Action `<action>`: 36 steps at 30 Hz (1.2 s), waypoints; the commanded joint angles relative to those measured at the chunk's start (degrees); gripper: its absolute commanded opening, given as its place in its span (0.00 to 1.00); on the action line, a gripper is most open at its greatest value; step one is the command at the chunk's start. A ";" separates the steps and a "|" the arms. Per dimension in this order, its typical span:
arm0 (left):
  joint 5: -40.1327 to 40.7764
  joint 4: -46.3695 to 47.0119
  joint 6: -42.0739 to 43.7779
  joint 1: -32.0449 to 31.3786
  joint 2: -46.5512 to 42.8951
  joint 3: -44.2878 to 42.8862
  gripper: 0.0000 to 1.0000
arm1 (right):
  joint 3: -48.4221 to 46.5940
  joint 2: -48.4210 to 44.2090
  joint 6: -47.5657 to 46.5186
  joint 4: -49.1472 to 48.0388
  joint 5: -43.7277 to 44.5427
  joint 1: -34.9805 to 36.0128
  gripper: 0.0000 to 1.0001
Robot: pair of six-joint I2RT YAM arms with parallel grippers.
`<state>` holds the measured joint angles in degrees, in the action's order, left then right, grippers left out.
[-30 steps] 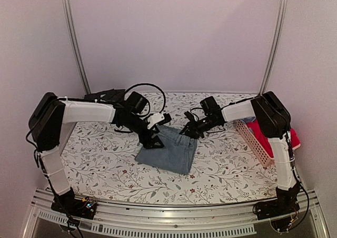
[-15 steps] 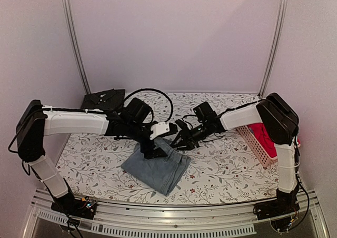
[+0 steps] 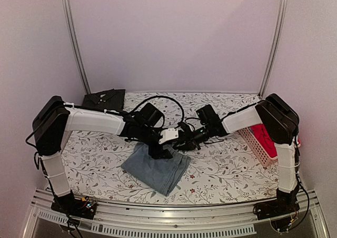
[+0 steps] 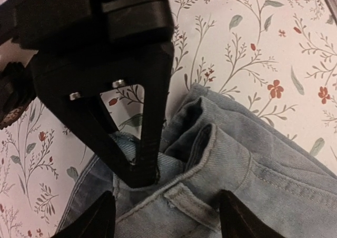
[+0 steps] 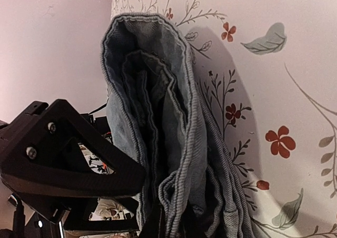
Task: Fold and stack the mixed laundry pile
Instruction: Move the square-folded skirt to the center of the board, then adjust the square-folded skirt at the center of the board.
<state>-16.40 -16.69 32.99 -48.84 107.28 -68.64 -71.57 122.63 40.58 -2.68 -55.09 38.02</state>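
Dim pinkish light, soft shadows, slight blur.

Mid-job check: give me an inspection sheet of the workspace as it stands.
Surface: floral-print table, flat.
Job's things: folded denim at centre front; black shirt folded at back left; red garment in the basket.
Clutter: pink basket at right edge.
Grippers: left pincer open, straddling the denim waistband; right pincer apparently shut on the denim's edge.
Cables: black cable looping above the left arm.
Surroundings: metal frame posts, pale walls.
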 commanded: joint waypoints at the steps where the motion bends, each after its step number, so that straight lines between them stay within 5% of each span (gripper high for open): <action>1: -1.73 0.08 0.49 -1.47 0.61 1.20 0.62 | 0.51 -0.64 0.99 -2.25 -2.27 -0.01 0.00; 6: 0.04 0.20 -0.13 -1.52 0.23 3.86 0.42 | 0.93 -0.64 1.08 -2.42 -2.54 -0.05 0.00; 12: 2.49 -1.22 -2.59 -1.20 0.97 1.95 0.00 | 1.79 -1.15 0.66 -2.25 -2.91 -0.05 0.00; 28: 1.72 -1.31 -5.48 4.47 -5.91 3.06 0.00 | 3.01 -2.10 -1.03 -1.55 -2.64 -0.05 0.01; 33: 1.59 -0.62 -7.10 4.41 -1.04 0.58 0.00 | 3.58 -3.42 -0.44 -1.98 -3.39 -0.43 0.12; 36: 2.49 0.89 -7.41 4.45 0.66 0.16 0.00 | 5.01 -4.64 -0.06 -2.77 -4.10 -0.58 0.29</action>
<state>-15.20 -17.93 26.72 -44.99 105.38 -67.02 -68.38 121.54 40.69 -4.32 -56.55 37.80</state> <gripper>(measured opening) 0.067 0.209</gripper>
